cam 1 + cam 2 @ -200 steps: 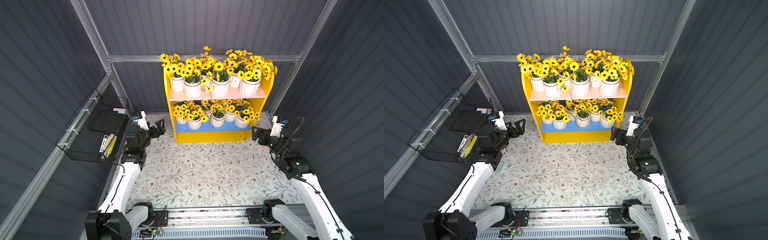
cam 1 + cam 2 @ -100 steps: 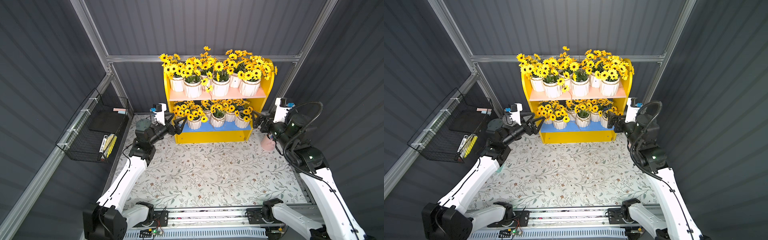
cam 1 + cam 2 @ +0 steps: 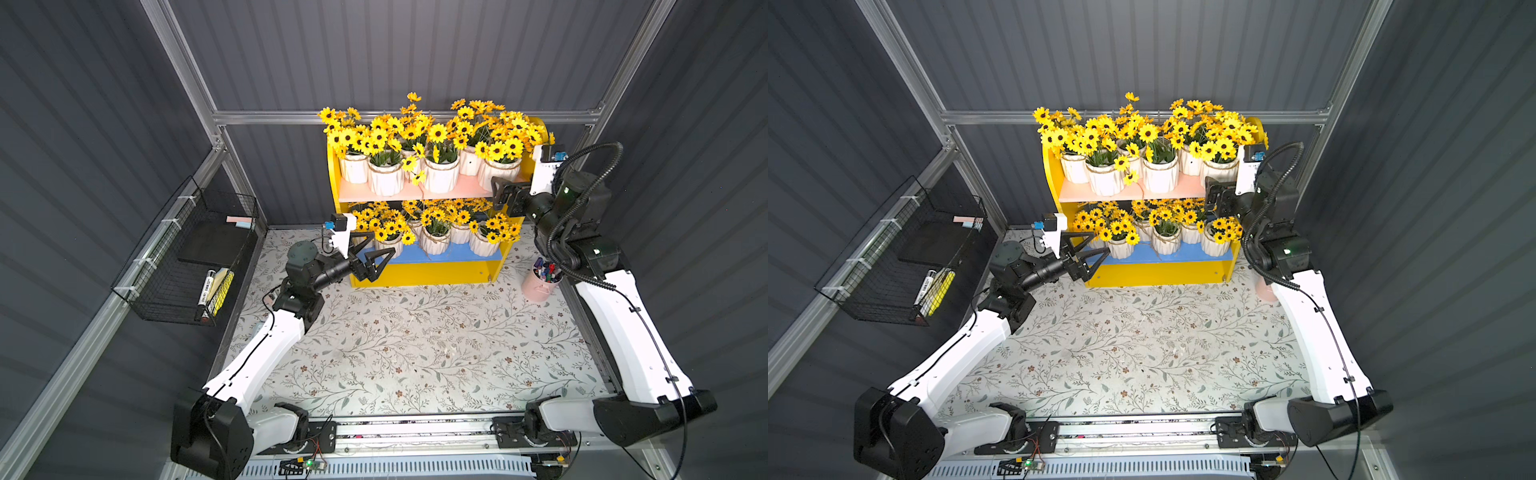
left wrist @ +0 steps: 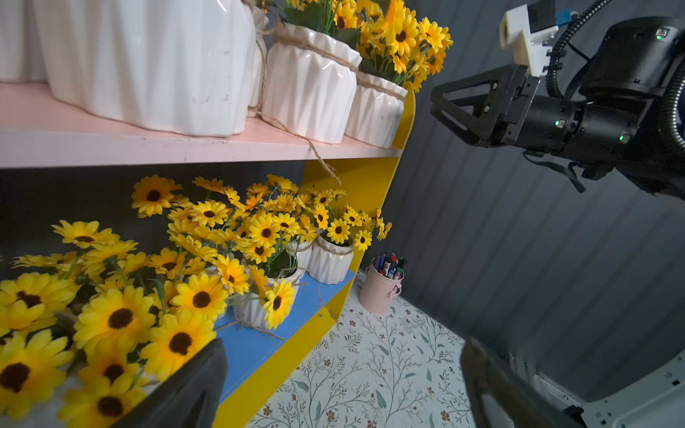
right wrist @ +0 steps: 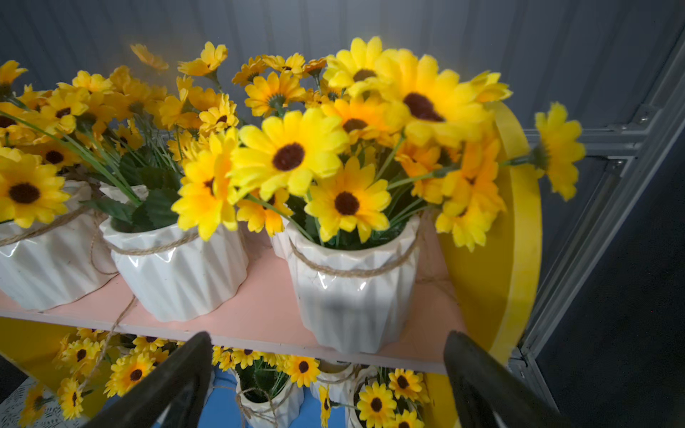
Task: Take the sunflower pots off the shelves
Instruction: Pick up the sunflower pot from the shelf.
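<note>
Both advanced — left gripper, right gripper, spread before shelves

No legible text, labels, brands or numbers anywhere.

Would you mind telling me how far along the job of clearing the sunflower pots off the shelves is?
Done: nothing yet; no sunflower pots stand on the floral mat, and both boards of the shelves look full. In hand: the right jaws, open and empty, face the end pot on the pink board; the left jaws, open, are at the blue board. Left: every pot.
</note>
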Robot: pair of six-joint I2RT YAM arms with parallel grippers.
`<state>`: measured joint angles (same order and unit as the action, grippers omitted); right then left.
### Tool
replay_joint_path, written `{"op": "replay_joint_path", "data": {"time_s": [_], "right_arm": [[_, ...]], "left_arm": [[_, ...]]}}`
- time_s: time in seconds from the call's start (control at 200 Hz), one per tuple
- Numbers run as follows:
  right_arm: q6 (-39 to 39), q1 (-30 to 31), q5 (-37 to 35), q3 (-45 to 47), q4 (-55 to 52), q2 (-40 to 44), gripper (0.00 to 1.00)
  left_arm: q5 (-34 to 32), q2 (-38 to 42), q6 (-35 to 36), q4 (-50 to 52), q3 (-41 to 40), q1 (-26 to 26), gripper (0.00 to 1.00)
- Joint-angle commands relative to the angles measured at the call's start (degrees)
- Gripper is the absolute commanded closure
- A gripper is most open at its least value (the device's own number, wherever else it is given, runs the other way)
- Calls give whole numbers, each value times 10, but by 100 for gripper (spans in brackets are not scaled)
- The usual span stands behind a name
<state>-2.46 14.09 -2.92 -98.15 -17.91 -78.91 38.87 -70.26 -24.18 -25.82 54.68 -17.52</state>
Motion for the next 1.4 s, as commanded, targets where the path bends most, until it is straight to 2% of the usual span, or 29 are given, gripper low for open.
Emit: {"op": "replay_joint_path", "data": {"time_s": [0.0,0.345,0.555,0.805,0.951,1.396], "right_arm": [[19,2,-9,-28,-4,-18,1],[10,-14,-14,-51,18,-58,1],[7,-20,18,-93,-2,-101,1],[8,-20,32,-100,22,-114,1],[7,-21,33,-129,7,-136,1],[21,-28,29,-141,2,-162,1]], "left_arm": [[15,13,23,-10,-9,0,0],[17,18,32,-8,-21,0,1],[20,17,35,-7,-23,0,1],[25,19,36,-7,-24,0,1],[27,21,36,-6,-25,0,0],[32,29,42,-3,-30,0,1]]}}
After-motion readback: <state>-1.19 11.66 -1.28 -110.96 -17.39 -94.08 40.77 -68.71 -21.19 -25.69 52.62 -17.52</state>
